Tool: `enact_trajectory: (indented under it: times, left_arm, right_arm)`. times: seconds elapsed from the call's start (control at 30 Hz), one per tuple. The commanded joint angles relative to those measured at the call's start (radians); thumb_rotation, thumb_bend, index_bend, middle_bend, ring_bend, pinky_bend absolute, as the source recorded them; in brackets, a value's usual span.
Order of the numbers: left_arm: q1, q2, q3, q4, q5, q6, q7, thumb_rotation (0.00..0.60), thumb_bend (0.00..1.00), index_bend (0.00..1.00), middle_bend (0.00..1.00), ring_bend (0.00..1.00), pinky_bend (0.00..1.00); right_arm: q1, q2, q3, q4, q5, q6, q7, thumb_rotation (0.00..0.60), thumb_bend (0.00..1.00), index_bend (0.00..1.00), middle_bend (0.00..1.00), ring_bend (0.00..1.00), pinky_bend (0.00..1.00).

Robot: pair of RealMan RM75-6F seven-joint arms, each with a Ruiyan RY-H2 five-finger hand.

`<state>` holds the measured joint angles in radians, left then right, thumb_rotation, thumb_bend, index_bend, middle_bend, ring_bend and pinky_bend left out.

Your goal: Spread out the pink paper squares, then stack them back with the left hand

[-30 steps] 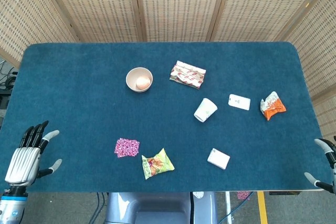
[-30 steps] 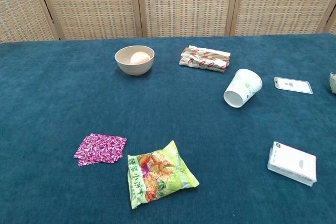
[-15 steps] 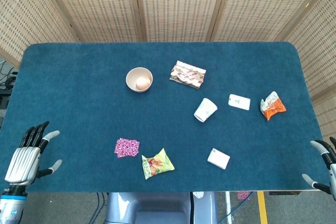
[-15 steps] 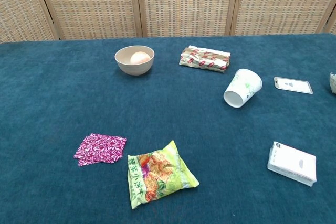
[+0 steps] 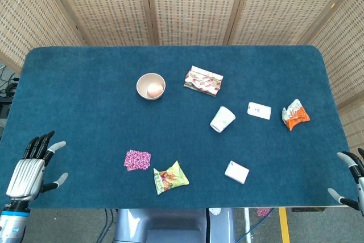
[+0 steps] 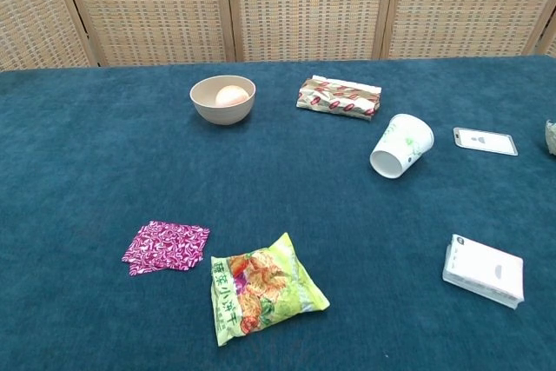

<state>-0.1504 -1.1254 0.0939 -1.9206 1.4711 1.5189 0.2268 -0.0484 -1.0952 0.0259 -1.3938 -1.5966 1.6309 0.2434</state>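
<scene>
The pink patterned paper squares (image 5: 137,160) lie in a small, slightly fanned pile on the blue table, near its front edge; the chest view shows the pile (image 6: 166,247) at lower left. My left hand (image 5: 31,166) hovers at the table's front-left corner, well to the left of the pile, fingers apart and holding nothing. My right hand (image 5: 354,177) shows only partly at the frame's right edge by the front-right corner, fingers apart, empty. Neither hand appears in the chest view.
A green snack bag (image 5: 170,177) lies just right of the pile. Further off are a beige bowl (image 5: 151,86) with an egg, a wrapped packet (image 5: 203,80), a tipped paper cup (image 5: 222,119), a white card (image 5: 259,110), a tissue pack (image 5: 236,172) and an orange wrapper (image 5: 295,114).
The right hand has shifted slightly at the frame's edge. The left hand and the pink pile have stayed where they were.
</scene>
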Motion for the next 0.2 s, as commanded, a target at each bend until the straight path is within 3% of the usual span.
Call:
enact_trajectory:
  times: [0.03, 0.2]
  left_arm:
    - [0.003, 0.002, -0.004, 0.000, 0.003, -0.005, -0.002, 0.583, 0.25, 0.19, 0.00, 0.00, 0.00]
    - [0.009, 0.009, -0.012, -0.003, 0.005, -0.013, -0.008, 0.584, 0.25, 0.19, 0.00, 0.00, 0.00]
  right_arm:
    - [0.001, 0.000, 0.000, -0.001, 0.001, -0.002, 0.001, 0.600, 0.13, 0.19, 0.21, 0.00, 0.00]
    - [0.005, -0.001, 0.001, -0.002, 0.001, -0.004, 0.005, 0.600, 0.13, 0.19, 0.21, 0.00, 0.00]
